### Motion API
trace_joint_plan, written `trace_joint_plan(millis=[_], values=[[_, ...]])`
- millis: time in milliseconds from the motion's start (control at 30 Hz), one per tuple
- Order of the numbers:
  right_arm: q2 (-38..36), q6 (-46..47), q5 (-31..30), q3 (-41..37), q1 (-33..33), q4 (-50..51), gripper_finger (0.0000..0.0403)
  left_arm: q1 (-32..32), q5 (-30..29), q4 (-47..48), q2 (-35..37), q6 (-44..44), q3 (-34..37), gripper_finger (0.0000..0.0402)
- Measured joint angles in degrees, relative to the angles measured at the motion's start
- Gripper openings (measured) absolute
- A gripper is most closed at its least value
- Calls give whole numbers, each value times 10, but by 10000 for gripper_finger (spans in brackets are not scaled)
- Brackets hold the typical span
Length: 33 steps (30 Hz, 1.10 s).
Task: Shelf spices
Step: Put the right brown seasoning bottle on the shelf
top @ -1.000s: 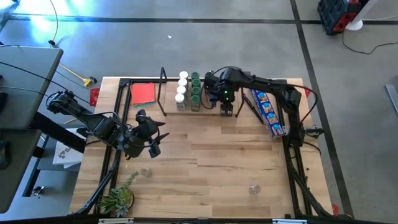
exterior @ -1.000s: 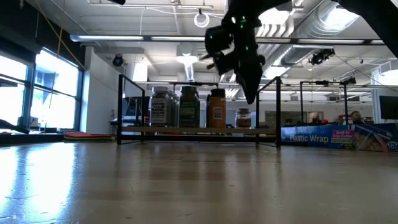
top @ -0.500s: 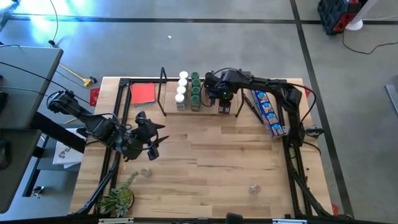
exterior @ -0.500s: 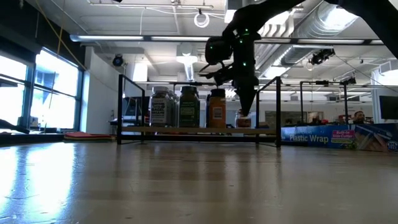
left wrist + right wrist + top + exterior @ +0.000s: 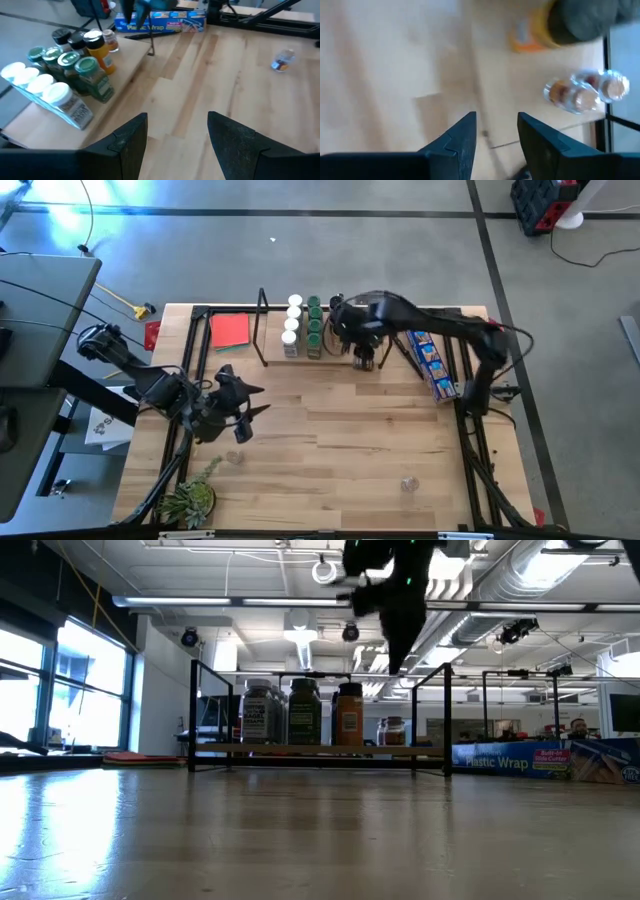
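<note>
Right hand (image 5: 362,352), empty and part-open, hovers above small clear-topped spice jars (image 5: 585,91) on the wooden wire-framed shelf (image 5: 330,356); next pickup likely.

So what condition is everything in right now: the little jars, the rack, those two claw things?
spice jars on the shelf: upright, in rows
shelf: partly filled
loose jar near the plant: on the table, not shelved
loose jar at the front: on the table, not shelved
left tool: open, empty
right tool: open, empty, above the shelf
</note>
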<state>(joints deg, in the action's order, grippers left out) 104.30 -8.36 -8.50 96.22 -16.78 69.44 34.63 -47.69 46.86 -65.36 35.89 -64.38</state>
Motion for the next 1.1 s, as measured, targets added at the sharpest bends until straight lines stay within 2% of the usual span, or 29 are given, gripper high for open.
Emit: trace_joint_plan(millis=[167, 333, 500, 600, 700, 800, 933, 1100], values=[[-114, 49, 0, -84, 120, -49, 137, 43, -22, 6, 0, 47, 0, 201], [-212, 180, -4, -178, 283, -98, 137, 97, -70, 26, -20, 105, 0, 201], [-197, 351, -7, -195, 467, -154, 137, 134, -85, 30, -61, 154, 0, 201], [-166, 423, -23, -196, 546, -249, 137, 153, -82, 31, -89, 164, 0, 201], [-128, 418, -95, -200, 585, -353, 137, 170, -82, 34, -123, 168, 0, 201], [-98, 449, -98, -180, 585, -350, 140, 183, -84, 33, -155, 189, 0, 201], [-72, 532, -48, -144, 586, -273, 161, 189, -75, 32, -185, 186, 0, 201], [-59, 675, 22, -135, 615, -147, 219, 196, -46, 29, -202, 247, 0, 201]])
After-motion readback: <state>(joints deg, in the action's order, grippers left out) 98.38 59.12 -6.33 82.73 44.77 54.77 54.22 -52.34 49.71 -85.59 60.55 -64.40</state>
